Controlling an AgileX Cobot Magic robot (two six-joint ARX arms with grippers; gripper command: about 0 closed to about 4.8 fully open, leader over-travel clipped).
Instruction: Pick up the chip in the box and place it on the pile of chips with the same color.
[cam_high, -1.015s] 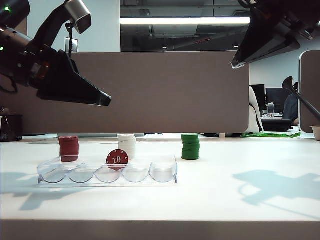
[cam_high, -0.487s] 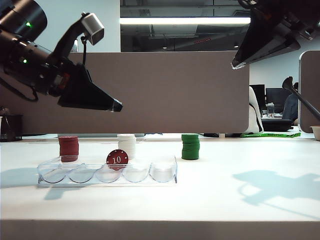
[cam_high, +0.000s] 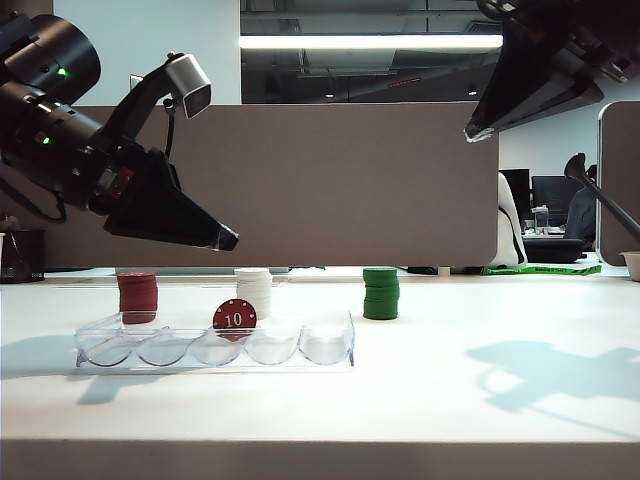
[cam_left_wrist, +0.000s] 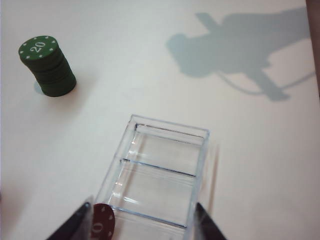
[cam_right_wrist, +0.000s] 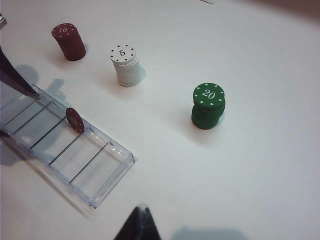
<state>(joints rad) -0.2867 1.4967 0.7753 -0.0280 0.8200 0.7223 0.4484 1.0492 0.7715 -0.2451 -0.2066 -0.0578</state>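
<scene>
The dark red chip (cam_high: 235, 316) marked "10" stands on edge in the middle slot of the clear box (cam_high: 300, 345). My left gripper (cam_high: 228, 240) hangs open in the air above that chip, tilted downward. In the left wrist view its gripper (cam_left_wrist: 143, 205) straddles the box (cam_left_wrist: 165, 150), and the chip (cam_left_wrist: 102, 227) sits just inside one finger (cam_left_wrist: 80, 222), not gripped. The pile of chips (cam_high: 138, 295), dark red, stands behind the box's left end. My right gripper (cam_high: 470, 130) is shut and empty, high at the upper right; its joined tips (cam_right_wrist: 141, 210) are far from the chip (cam_right_wrist: 75, 120).
A white stack (cam_high: 254, 290) stands behind the box's middle and a green stack (cam_high: 381, 293) to its right. In the right wrist view the red pile (cam_right_wrist: 69, 41), white stack (cam_right_wrist: 125, 65) and green stack (cam_right_wrist: 208, 106) form a row beyond the box (cam_right_wrist: 95, 172). A grey partition backs the table.
My left gripper has swung rightward and come down toward the box, its tip now over the chip. The right arm, the chip and the stacks have not moved.
</scene>
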